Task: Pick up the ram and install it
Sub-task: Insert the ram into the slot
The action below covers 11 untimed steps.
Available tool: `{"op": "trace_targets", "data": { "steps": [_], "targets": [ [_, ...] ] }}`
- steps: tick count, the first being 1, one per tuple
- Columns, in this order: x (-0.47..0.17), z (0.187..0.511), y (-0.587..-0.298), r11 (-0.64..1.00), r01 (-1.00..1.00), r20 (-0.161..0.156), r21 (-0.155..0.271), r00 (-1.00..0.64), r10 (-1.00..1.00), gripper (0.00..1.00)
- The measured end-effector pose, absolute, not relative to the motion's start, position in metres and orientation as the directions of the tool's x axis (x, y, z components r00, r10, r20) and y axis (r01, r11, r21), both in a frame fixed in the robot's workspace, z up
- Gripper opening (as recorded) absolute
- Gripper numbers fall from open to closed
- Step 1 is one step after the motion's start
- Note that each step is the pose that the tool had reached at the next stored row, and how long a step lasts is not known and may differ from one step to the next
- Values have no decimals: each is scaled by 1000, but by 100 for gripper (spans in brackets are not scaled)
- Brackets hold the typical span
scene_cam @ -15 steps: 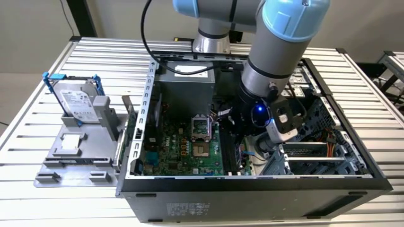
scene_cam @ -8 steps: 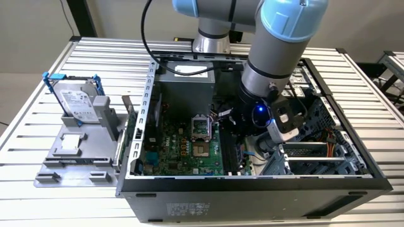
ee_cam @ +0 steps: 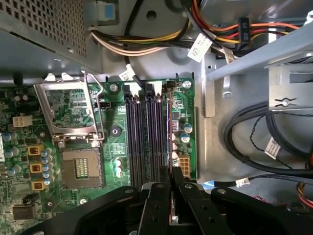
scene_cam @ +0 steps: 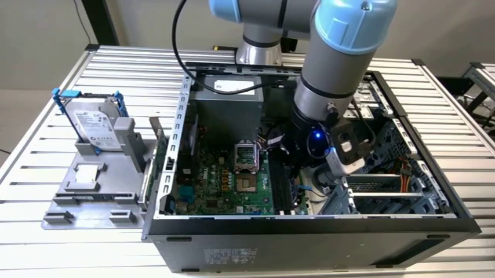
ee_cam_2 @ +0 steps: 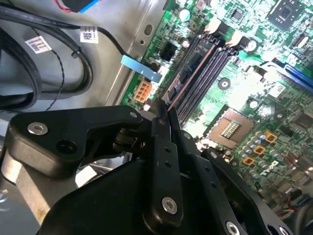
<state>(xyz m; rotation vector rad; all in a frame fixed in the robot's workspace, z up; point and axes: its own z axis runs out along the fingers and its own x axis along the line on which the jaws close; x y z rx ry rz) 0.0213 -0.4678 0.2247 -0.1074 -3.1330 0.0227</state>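
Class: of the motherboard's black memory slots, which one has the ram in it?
The outermost slot, nearest the board's edge beside the small capacitors; the ram stands edge-on there, gripper closed on it. The other slots sit empty.

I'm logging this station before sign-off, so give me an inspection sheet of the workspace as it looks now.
Surface: ribbed metal table, holding an open computer case.
Job's things: ram edge-on over the black slots, at the slot nearest the board's edge.
Clutter: hard drive upright in a grey holder.
Grippers: gripper shut on the ram.
Cables: black bundle beside the motherboard; coloured power wires.
Surroundings: grey wall and a black post behind the table.
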Motion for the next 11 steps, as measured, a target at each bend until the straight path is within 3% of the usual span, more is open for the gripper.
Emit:
{"op": "trace_targets", "data": {
  "steps": [11],
  "targets": [
    [17, 223, -470, 998, 52, 10, -17, -999, 52, 0]
  ]
}}
